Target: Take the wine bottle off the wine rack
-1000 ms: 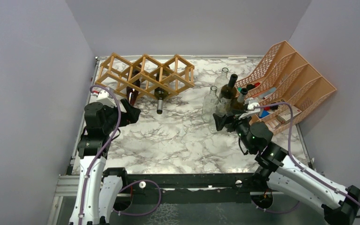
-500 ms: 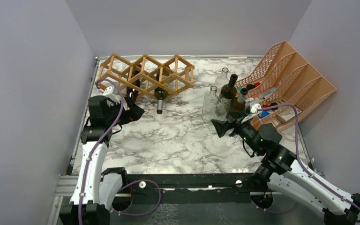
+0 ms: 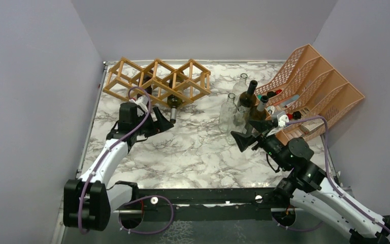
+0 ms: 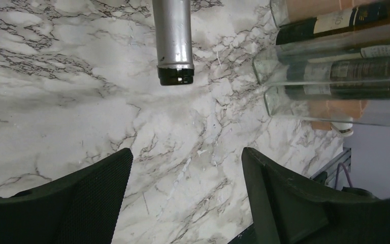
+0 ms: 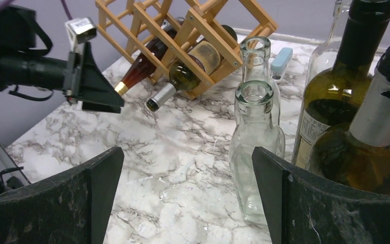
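Swung in from the counter's [image 3: 198, 152] left edge over the last second, my left end effector [image 3: 163, 122] now sits just short of the bottle [image 3: 172, 104], whose silver-capped neck pokes out of the rack [image 3: 157, 81]. Its jaws gape wide, holding nothing, so I judge the grasp comes next. My right end effector [image 3: 242, 138] hovers wide open and empty, well apart.

Tan wooden wine rack [image 3: 157, 82]; grey-veined white marble table [image 3: 198, 152]; silver-capped green wine bottle [image 5: 183, 77]; peach mesh organizer [image 3: 330, 86].
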